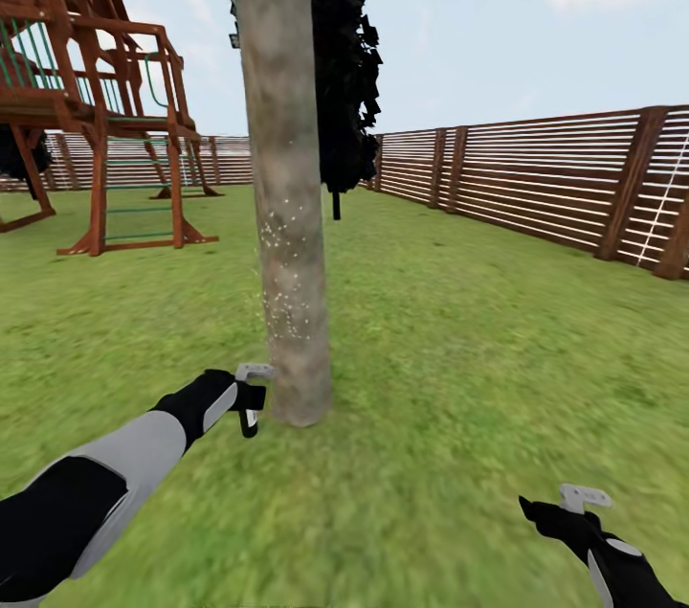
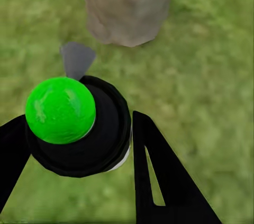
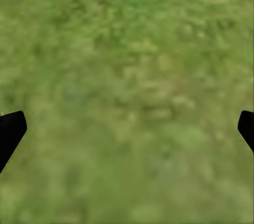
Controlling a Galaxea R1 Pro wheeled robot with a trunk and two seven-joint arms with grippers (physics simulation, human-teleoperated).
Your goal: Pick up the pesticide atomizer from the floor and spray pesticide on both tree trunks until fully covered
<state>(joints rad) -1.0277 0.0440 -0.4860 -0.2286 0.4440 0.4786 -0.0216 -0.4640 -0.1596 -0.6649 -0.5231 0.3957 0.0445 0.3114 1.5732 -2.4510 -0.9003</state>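
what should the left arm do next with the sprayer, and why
Probably raise the left gripper and keep spraying higher. It holds the pesticide atomizer low beside the tree trunk, near its base. White specks dot only the trunk's lower middle; the bark above looks bare.

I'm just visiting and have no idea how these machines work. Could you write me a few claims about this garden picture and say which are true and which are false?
1. The left gripper is closed on the small black pesticide atomizer with a green cap. True.
2. The right gripper holds a second bottle. False: its fingers stand apart over bare green grass.
3. The thick beige-grey mottled tree trunk carries white specks partway up. True.
4. The atomizer is held high, near the leaves. False: in the head view it sits low, beside the base of the trunk.
5. A brown slatted wooden fence borders the lawn. True.
6. The wooden play frame stands at the robot's right. False: it is on the left.
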